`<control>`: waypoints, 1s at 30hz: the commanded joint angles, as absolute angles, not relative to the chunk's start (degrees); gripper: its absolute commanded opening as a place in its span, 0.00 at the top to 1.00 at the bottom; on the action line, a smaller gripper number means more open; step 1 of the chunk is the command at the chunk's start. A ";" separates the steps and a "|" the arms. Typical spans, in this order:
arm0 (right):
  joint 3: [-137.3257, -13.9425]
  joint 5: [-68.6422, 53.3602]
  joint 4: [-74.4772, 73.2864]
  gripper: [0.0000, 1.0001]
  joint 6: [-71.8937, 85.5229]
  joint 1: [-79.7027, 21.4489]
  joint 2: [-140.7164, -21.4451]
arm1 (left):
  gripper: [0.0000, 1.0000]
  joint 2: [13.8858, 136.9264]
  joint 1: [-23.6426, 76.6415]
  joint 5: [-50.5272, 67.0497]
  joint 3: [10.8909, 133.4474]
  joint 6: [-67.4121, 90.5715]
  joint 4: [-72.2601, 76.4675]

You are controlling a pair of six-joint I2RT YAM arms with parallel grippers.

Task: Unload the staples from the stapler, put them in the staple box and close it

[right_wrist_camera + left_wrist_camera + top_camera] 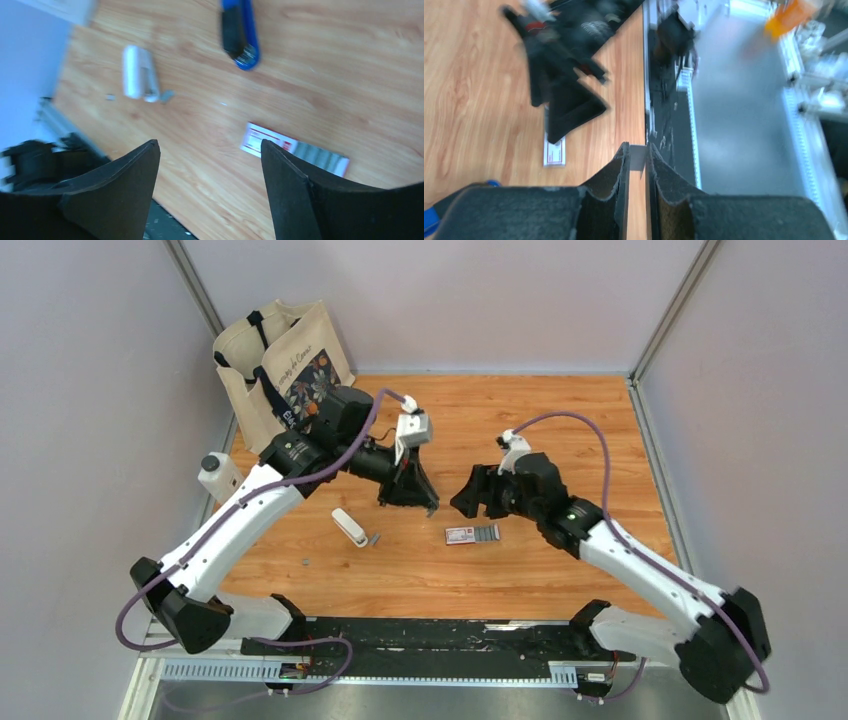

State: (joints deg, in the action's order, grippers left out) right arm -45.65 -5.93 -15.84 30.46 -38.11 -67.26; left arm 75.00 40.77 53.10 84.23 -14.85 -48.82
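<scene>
The blue stapler (241, 33) with its dark end lies flat on the wooden table at the top of the right wrist view. A sliver of blue (430, 218) also shows at the bottom left of the left wrist view. In the top view the stapler is hidden under my left gripper (420, 502). My left gripper (638, 151) is shut on a small grey strip of staples (639, 159) held at its fingertips above the table. My right gripper (468, 502) is open and empty (207, 146), hovering above the red-and-white staple box (295, 150).
The staple box (472, 534) lies in front of the right gripper. A small white oblong part (349, 527) and tiny grey bits (376, 538) lie to the left. A tote bag (285, 370) and a white bottle (218, 475) stand at the far left. A black rail (420, 635) runs along the near edge.
</scene>
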 commanded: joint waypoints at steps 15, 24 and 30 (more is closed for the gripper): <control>-47.37 -33.40 1.05 0.31 35.07 -38.32 -47.81 | 0.87 74.71 30.85 68.11 63.20 52.56 27.24; -50.97 -32.35 2.46 0.38 35.33 -38.32 -49.74 | 0.86 73.74 30.85 68.38 60.91 51.59 26.89; -52.38 -32.70 2.99 0.47 35.68 -38.23 -51.59 | 0.86 74.00 30.85 68.12 61.08 51.59 26.89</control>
State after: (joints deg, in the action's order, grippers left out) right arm -49.69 -32.16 0.32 35.09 -38.13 -50.89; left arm 75.75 31.09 67.26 60.69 51.13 23.79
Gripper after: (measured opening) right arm 0.549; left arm 0.195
